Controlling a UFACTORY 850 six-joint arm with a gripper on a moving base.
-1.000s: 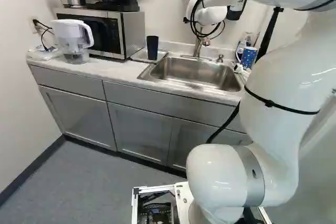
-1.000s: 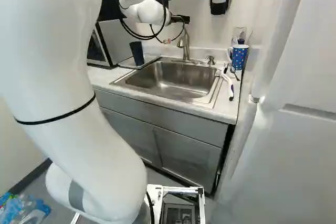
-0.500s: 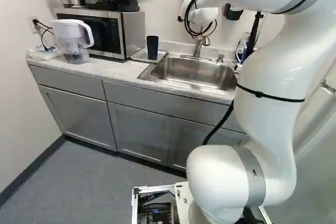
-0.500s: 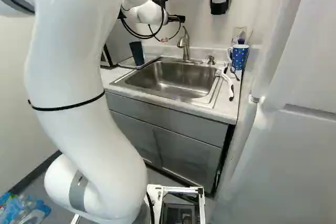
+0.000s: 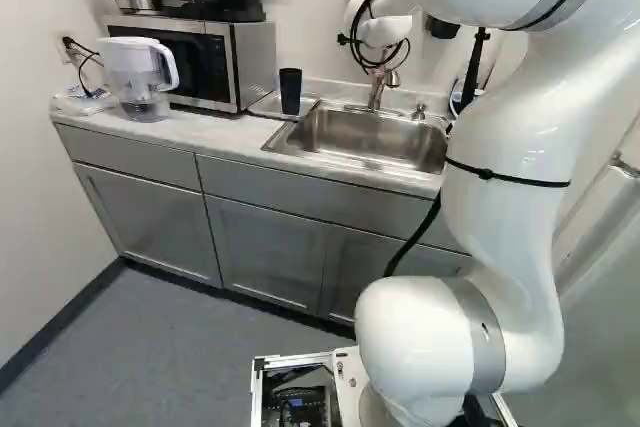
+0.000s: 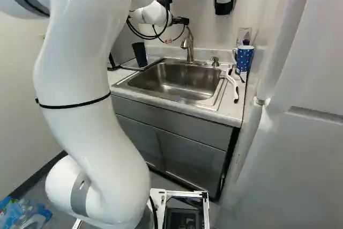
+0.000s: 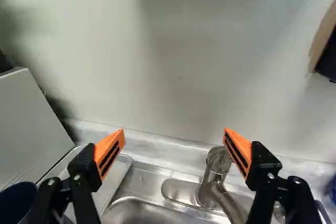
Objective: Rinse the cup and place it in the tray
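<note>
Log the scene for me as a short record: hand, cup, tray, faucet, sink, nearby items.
Hand: open, holding nothing
Cup: dark, upright, appears to stand on the tray
Tray: beside the sink
Faucet: behind the basin, no running water visible
Sink: metal, set into the counter
Nearby: blue patterned mug; microwave

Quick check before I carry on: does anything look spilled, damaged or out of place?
No spill or damage shows. Slightly untidy: a white utensil lies loose beside the sink, near the spotted mug. The dark cup stands upright by the tray.
</note>
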